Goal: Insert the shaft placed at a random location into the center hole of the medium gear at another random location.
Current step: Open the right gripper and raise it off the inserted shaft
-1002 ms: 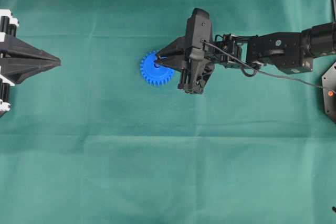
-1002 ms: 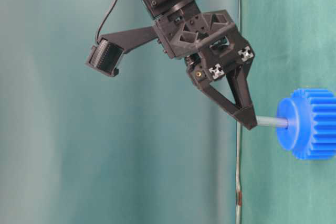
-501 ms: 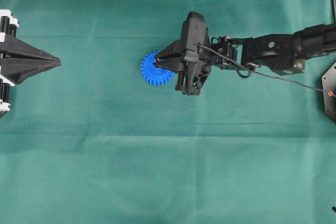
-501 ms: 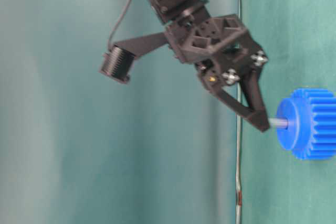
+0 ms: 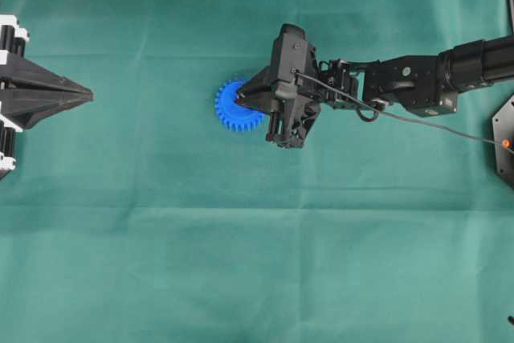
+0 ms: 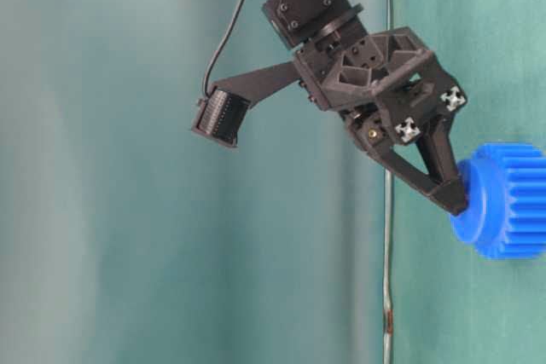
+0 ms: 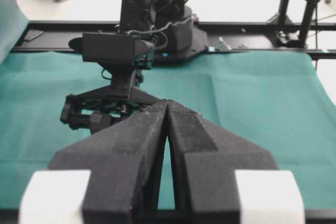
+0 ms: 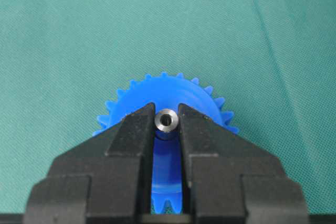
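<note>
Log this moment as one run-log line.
right gripper: shut on shaft | shaft: seated in blue gear hub | left gripper: shut, idle

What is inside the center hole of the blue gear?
The shaft, held by the right gripper, stands in the blue gear. Only its shiny end shows; the hole and the inserted depth are covered.

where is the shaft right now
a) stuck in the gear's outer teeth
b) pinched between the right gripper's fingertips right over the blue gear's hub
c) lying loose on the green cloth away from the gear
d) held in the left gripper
b: the right wrist view shows the shaft clamped in the right gripper over the medium gear; the left gripper is shut, parked apart.
</note>
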`<state>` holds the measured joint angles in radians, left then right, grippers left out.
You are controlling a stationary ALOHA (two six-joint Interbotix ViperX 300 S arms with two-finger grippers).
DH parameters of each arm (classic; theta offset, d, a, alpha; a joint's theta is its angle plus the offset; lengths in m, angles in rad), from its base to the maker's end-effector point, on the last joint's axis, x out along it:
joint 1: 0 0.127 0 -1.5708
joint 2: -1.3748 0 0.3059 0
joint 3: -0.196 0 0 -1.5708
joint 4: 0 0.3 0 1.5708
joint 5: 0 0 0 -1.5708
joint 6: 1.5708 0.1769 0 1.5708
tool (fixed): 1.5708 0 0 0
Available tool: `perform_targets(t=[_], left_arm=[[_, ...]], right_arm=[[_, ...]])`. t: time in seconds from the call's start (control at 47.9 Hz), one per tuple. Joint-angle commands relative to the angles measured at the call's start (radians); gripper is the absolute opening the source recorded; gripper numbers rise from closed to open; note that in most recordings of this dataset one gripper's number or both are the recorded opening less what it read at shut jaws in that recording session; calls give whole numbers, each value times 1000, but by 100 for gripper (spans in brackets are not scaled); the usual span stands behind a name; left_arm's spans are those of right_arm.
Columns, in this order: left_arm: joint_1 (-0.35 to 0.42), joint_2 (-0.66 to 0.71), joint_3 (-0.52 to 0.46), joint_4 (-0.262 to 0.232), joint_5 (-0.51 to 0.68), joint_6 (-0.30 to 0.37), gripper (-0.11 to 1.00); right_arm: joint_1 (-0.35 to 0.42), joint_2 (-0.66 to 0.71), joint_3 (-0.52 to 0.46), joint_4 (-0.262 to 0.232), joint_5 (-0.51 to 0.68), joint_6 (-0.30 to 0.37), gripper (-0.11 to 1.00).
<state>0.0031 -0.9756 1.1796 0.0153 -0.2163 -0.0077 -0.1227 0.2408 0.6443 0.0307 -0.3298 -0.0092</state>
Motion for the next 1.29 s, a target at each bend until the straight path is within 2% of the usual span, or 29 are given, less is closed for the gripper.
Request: perform_targets(t=[0.0,0.209,0.271,0.397,0.48,0.647,0.898,1.274], left_arm=[[2,5,-26,3,-3,3,0],[0,3,-25,3,-2,3,0],[2,3,-25,3,-2,3,0],[2,3,-25,3,-2,2,0],[2,3,-26,3,-2,2,0],[2,3,-26,3,0,0,0],[2,3,-26,3,0,-2,0],[2,3,-26,3,0,-3,0]], right_arm=[[2,-15,-20,3,2,9,13],[3,-15,-25,3,2,11,16],[2,-17,-26,3,2,11,29],[3,-38,-25,3,-9,11,68],[2,-63,-17,3,-21,9,87],[2,-112,-6,3,-20,3,73],[2,-169,28,3,-20,5,75],[6,-179,44,3,12,8,75]])
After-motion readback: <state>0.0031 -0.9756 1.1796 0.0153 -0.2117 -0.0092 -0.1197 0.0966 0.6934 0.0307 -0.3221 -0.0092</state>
